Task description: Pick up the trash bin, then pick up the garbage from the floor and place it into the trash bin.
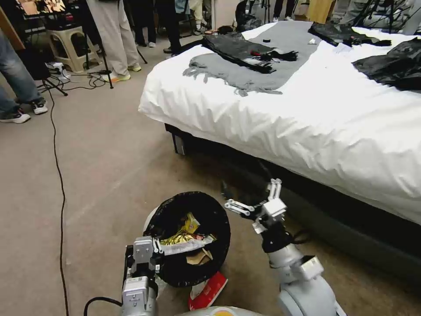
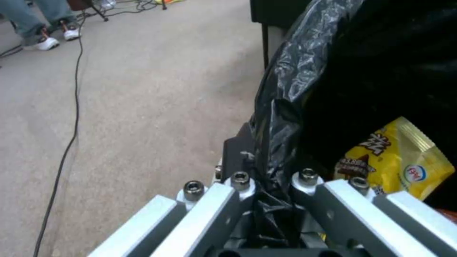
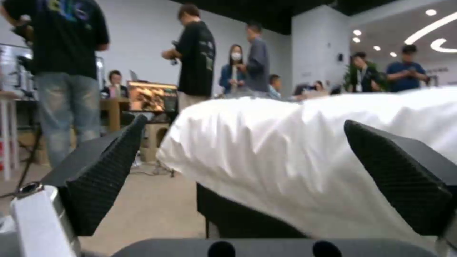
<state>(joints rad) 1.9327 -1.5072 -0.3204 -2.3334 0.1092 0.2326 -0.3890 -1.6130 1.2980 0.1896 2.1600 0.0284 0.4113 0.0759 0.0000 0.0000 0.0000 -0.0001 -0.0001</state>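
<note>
Still light but floppy-lined trash bin (image 1: 193,237) lower centre, pinched at bagged rim by left gripper (image 1: 151,254); right gripper (image 1: 256,199) spread empty.

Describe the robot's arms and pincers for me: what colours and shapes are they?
Both arms are chunky silver-grey metal segments with black joints. The left pincer is built of flat pale bars studded with bolts, and a black cable loops beside its arm. The right pincer has slim silvery bars ending in wedge-shaped fingertips with black textured pads.

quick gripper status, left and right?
Left gripper: shut on the trash bin, clamping its bag-lined rim.
Right gripper: open, holding nothing, beside the bin near the bed.
</note>
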